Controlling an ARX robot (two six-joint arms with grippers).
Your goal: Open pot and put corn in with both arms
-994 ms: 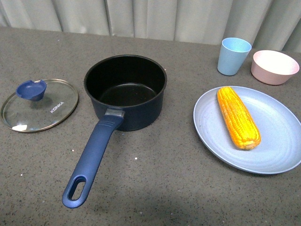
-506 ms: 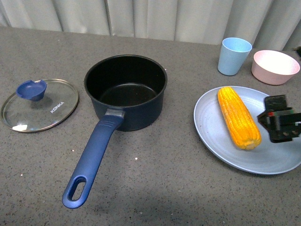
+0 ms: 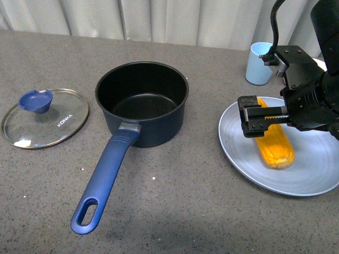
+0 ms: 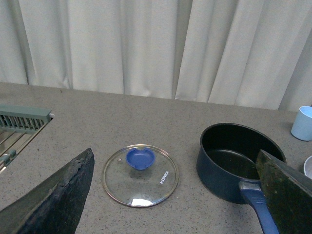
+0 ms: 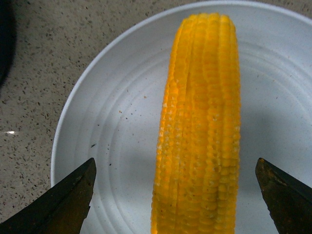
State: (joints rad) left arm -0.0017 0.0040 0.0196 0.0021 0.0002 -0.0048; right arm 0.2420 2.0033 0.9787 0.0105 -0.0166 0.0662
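The long yellow-orange corn cob (image 3: 275,147) is lying on the pale blue plate (image 3: 312,169), at 3 o'clock from the open dark navy pot (image 3: 142,100). It is looking stiff, light and bumpy, so its middle seems best to grip. The black right gripper (image 3: 246,116) is hovering over it, jaws wide apart on both sides, touching nothing. The black left gripper (image 4: 170,204) is gaping empty too.

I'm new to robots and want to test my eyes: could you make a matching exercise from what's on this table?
1 glass lid with blue knob
2 dark navy saucepan
3 yellow corn cob
4 light blue cup

a lying on the pale blue round plate
b uncovered and empty
c flat on the grey table, left of the saucepan
d upright behind the plate

Pairs: 1-c, 2-b, 3-a, 4-d
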